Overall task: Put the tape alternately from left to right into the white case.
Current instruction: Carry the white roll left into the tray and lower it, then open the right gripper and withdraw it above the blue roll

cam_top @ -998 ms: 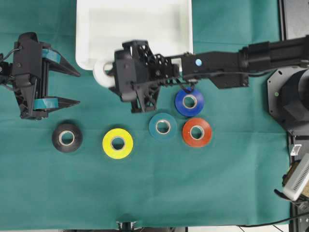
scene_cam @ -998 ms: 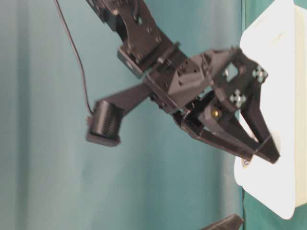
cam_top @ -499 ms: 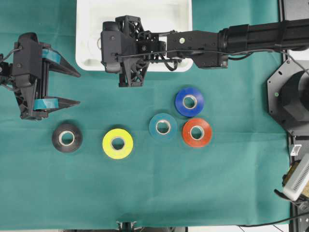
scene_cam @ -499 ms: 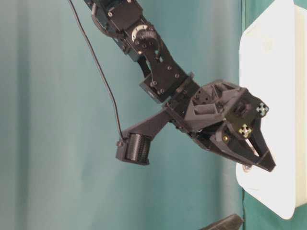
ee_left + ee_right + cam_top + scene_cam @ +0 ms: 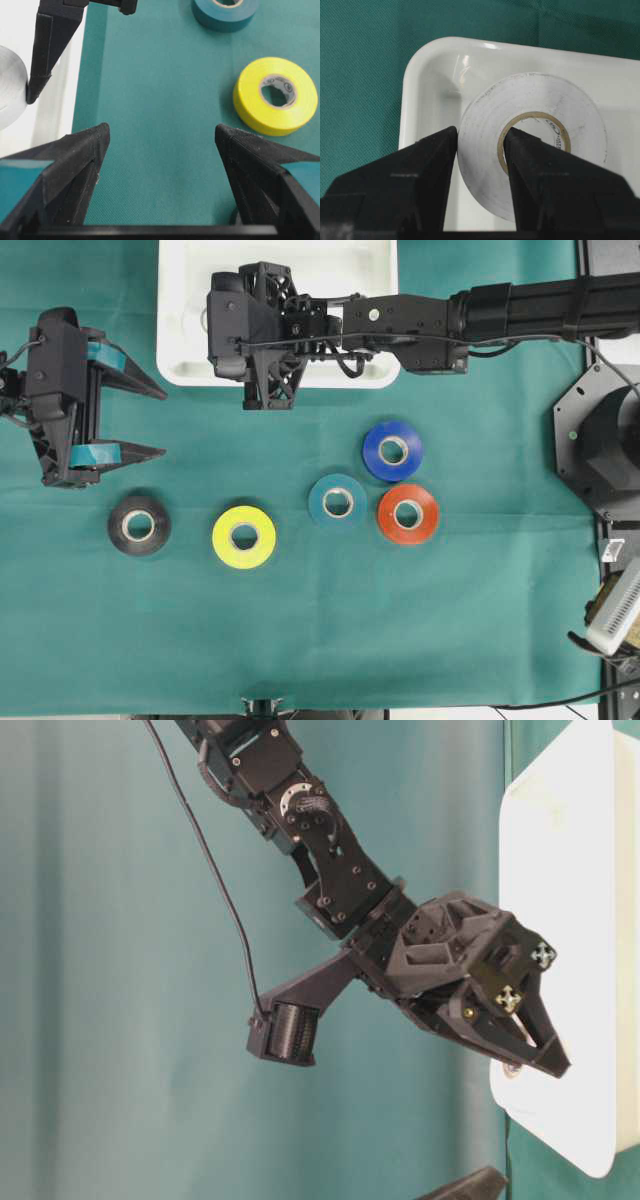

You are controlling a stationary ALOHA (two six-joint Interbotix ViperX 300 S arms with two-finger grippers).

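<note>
The white case [image 5: 330,270] lies at the top middle of the green cloth. My right gripper [image 5: 480,132] is shut on the white tape [image 5: 485,117], one finger in its core and one outside. It holds the roll over the case's [image 5: 427,95] near-left corner. On the cloth lie the black [image 5: 139,525], yellow [image 5: 244,536], teal [image 5: 337,502], blue [image 5: 392,450] and orange-red [image 5: 407,513] tapes. My left gripper [image 5: 163,422] stands open and empty left of the case, above the black tape.
The right arm [image 5: 480,315] stretches across the cloth from the right and over the case. Its black base [image 5: 600,440] and a pale device [image 5: 618,612] stand at the right edge. Bare green cloth lies below the row of rolls.
The right gripper has carried the white tape from the cloth at the case's front-left corner up and left, over the rim into the case. The left gripper has not moved.
</note>
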